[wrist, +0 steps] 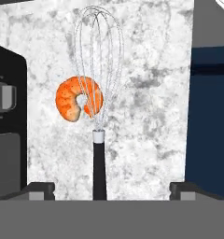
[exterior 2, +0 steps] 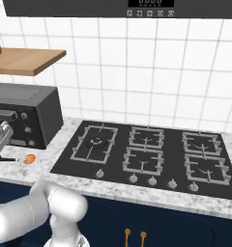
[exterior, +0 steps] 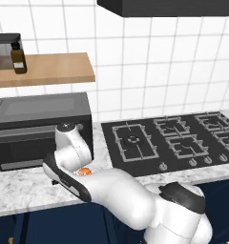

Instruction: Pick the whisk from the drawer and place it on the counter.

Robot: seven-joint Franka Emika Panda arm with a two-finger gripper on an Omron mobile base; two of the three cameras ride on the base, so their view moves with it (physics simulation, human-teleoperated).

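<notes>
The whisk [wrist: 99, 112] is lying flat on the marbled surface [wrist: 146, 121], its long axis running straight away from the tool [wrist: 112, 189], wire loops pointing away and seemingly overlapping an orange shrimp [wrist: 76, 99]. The tool's fingers [wrist: 41, 189] are standing spread wide, gripping nothing.

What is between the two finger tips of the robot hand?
In the hand view, the whisk's dark handle lies between the open gripper's tips, on the counter. Its wire loops cross an orange shrimp.

Black toaster oven [exterior: 40, 128] beneath a wooden shelf [exterior: 49, 69] with a brown bottle [exterior: 18, 58]; black gas hob [exterior 2: 147, 154] alongside.
</notes>
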